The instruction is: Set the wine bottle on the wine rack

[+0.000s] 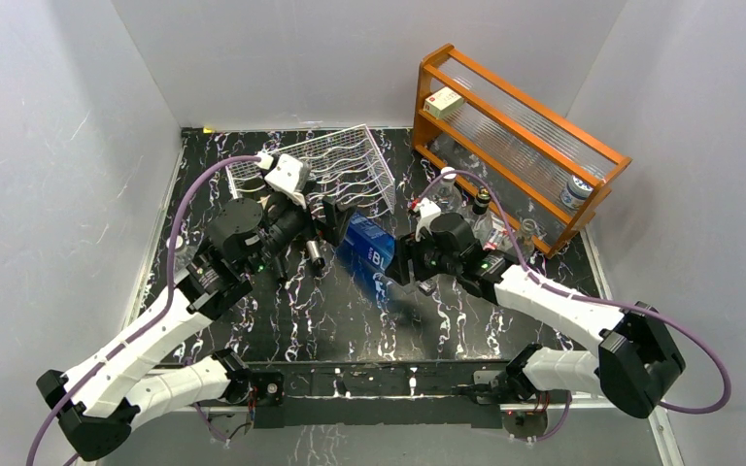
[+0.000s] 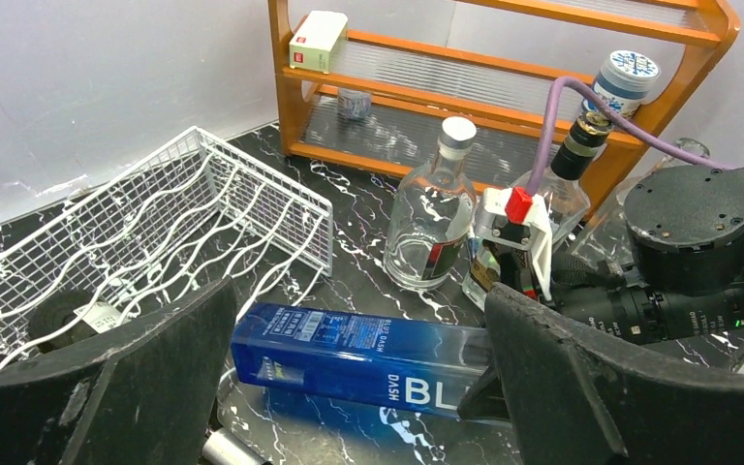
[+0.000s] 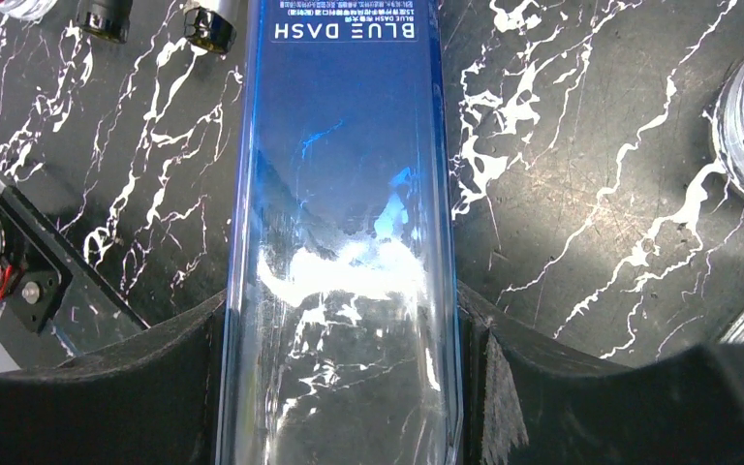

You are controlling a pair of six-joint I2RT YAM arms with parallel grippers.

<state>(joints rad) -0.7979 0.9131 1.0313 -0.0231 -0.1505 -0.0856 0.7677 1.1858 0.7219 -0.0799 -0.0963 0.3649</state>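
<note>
Clamped between the right gripper's (image 3: 339, 378) black pads is the wine bottle (image 3: 339, 194): a square-sided body of clear blue glass, lettered BLUE DASH in white, held lying sideways over the marbled table (image 1: 350, 320); at its far end the left gripper (image 2: 358, 363) is spread wide, grasping nothing; the white wire wine rack (image 1: 335, 165) is seen behind, apart.

The left arm (image 1: 141, 340) and right arm (image 1: 554, 301) have glossy white link shells between chunky black joint housings. A purple cable (image 1: 728, 383) runs along each. The fingers (image 2: 107, 397) are matte black, scuffed wedges. A white camera bracket (image 2: 535, 247) carries a red block (image 2: 518, 204).
</note>
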